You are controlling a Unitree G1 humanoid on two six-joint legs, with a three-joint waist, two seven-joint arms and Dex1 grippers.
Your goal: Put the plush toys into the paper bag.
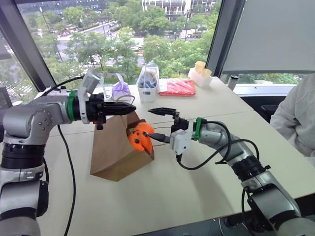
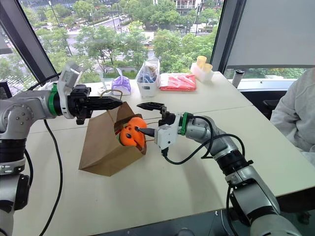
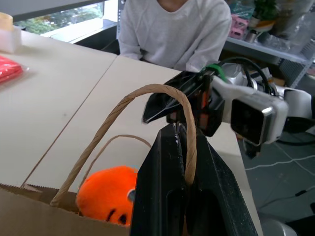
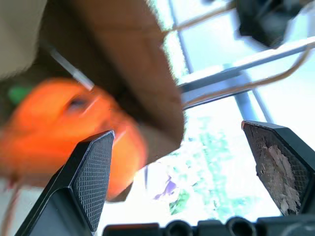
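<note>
Two end effectors: our right end effector (image 1: 158, 123), wide open and empty, sits just right of the orange plush toy (image 1: 140, 137) in the paper bag (image 1: 115, 152) at frame centre; our left end effector (image 1: 129, 109), above it, pinches a bag handle (image 3: 147, 93).

I am seeing the green toy (image 2: 119, 139) only as a sliver behind the orange toy (image 2: 132, 133) at the bag's mouth in the middle of the frame; its face is staying hidden. The paper bag (image 3: 29, 209) is being cut off by the lower left edge of the left wrist view. In the right wrist view the orange toy is blurring at the left. The person (image 1: 295, 120) is being cropped by the right edge. The clear bag's (image 1: 147, 81) contents are looking too small to tell.
</note>
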